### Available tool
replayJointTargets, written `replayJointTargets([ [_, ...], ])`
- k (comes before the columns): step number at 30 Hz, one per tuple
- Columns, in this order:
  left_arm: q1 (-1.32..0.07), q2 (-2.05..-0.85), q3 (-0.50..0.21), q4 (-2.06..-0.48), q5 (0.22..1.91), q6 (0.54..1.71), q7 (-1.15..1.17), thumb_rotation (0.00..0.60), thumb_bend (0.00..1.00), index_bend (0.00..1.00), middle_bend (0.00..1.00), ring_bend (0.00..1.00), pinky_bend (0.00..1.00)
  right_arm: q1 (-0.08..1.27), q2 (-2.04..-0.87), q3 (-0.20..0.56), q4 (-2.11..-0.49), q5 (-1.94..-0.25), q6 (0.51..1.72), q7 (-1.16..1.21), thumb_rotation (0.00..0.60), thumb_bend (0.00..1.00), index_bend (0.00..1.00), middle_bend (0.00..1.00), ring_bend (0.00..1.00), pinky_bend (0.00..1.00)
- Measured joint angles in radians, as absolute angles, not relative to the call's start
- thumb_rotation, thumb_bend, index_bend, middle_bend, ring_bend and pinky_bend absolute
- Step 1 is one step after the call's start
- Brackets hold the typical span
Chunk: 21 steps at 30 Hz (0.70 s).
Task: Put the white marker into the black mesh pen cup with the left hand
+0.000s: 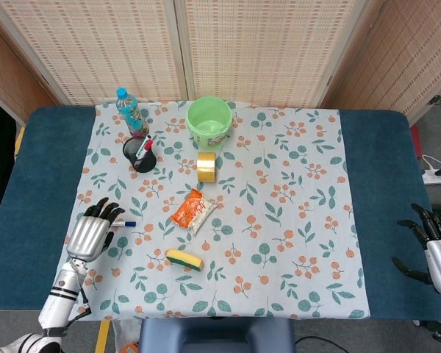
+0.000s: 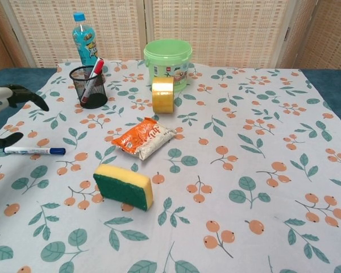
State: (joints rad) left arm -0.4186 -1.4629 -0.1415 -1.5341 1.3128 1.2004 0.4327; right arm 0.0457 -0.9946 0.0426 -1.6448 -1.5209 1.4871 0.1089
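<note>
The white marker point(image 2: 34, 151) with a blue cap lies flat on the flowered cloth at the left; in the head view only its blue cap end point(image 1: 128, 223) shows past my left hand. My left hand point(image 1: 92, 232) hovers over the marker with fingers spread, holding nothing; the chest view shows my left hand point(image 2: 4, 105) above the marker's white end. The black mesh pen cup point(image 1: 140, 154) point(image 2: 88, 86) stands upright farther back with a red marker in it. My right hand point(image 1: 439, 254) is open at the far right edge, off the cloth.
A blue bottle point(image 1: 131, 112), a green bucket point(image 1: 209, 121), a yellow tape roll point(image 1: 206, 167), an orange snack packet point(image 1: 193, 210) and a yellow-green sponge point(image 1: 184, 259) stand or lie on the cloth point(image 1: 294, 213). The bottle is right behind the cup.
</note>
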Motion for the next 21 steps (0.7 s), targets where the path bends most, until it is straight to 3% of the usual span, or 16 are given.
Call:
replayJointTargets([
  [15,-0.499,-1.625,-0.174,-1.264,1.197,1.11,0.447,0.6,0.39,0.33,0.33,0.15,0.27,0.051,-0.996,0.044,-1.643,-1.513,1.473,0.107,0.6,0.13,0.28,0.05,0.08,0.0],
  [21,-0.501,-1.642,-0.169,-1.237,1.178,1.108,0.443,0.6,0.39,0.34,0.39,0.16,0.27,0.054,-0.998,0.046,-1.645,-1.502,1.463,0.098,0.6,0.13,0.28,0.05,0.08,0.0],
])
